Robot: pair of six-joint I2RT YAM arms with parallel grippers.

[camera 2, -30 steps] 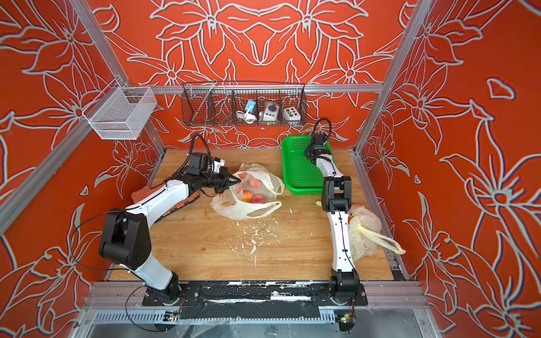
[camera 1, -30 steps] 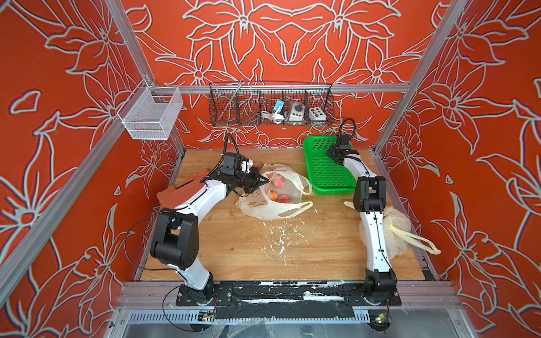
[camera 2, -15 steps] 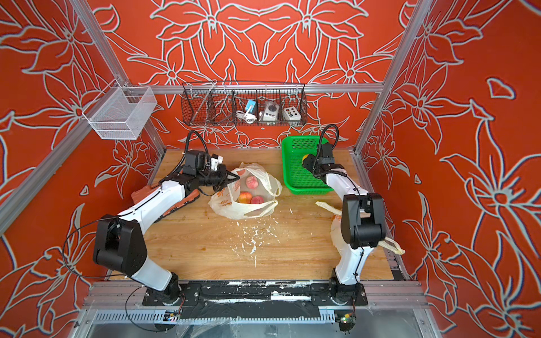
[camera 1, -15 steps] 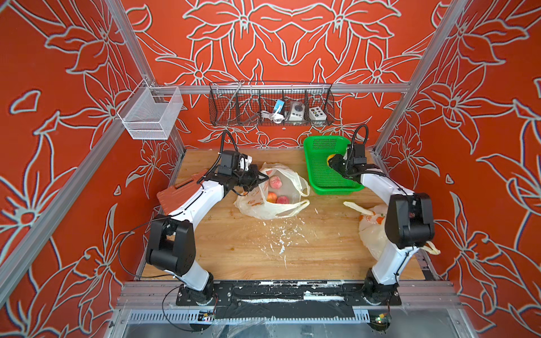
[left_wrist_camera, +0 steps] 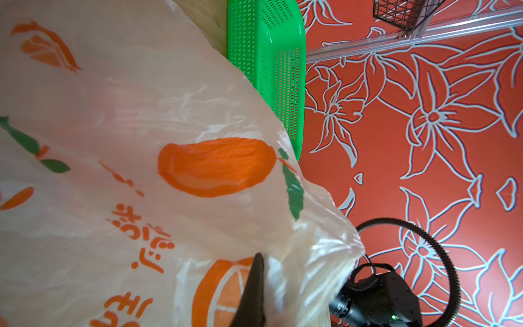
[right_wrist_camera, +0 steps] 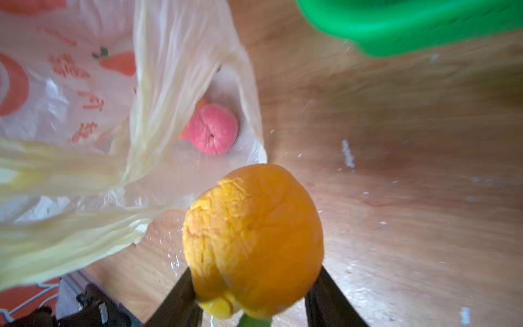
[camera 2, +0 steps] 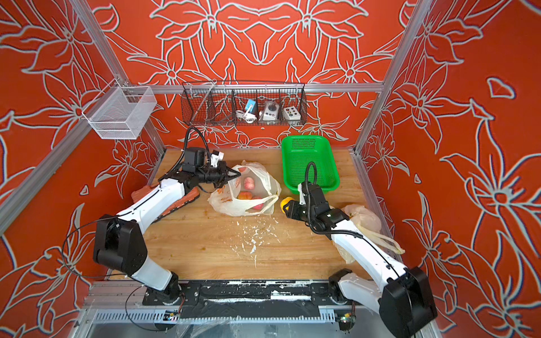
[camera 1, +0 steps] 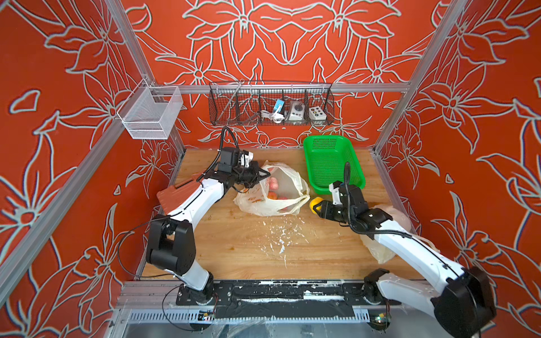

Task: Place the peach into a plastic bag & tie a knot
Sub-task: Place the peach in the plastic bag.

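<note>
Where the left arm lies across a rust-red ridged slab [camera 1: 172,196] at the left edge of the table [camera 1: 248,248], the left gripper [camera 1: 264,175] is seen fully closed, a fold of the plastic bag [camera 1: 273,202] being pinched at its rim and lifted so that the mouth stands open; in the left wrist view 1 dark finger [left_wrist_camera: 254,286] is shown pressed into the printed film. Inside the bag 3 items are made out in a top view: a pink fruit [camera 2: 248,183] at the back, an orange fruit [camera 2: 245,195] in front of it and a red fruit [camera 2: 258,206] nearest the lower handle. Just right of the bag's mouth the peach [camera 1: 315,202], yellow-orange, is gripped by the right gripper [camera 1: 318,205], whose jaws are set roughly half apart and pressed against 2 opposite sides of it. Behind that the green basket [camera 1: 330,166] is placed at the back of the table, and beneath the right arm a 2nd cream bag [camera 1: 390,218] is seen lying near the table's right edge
</note>
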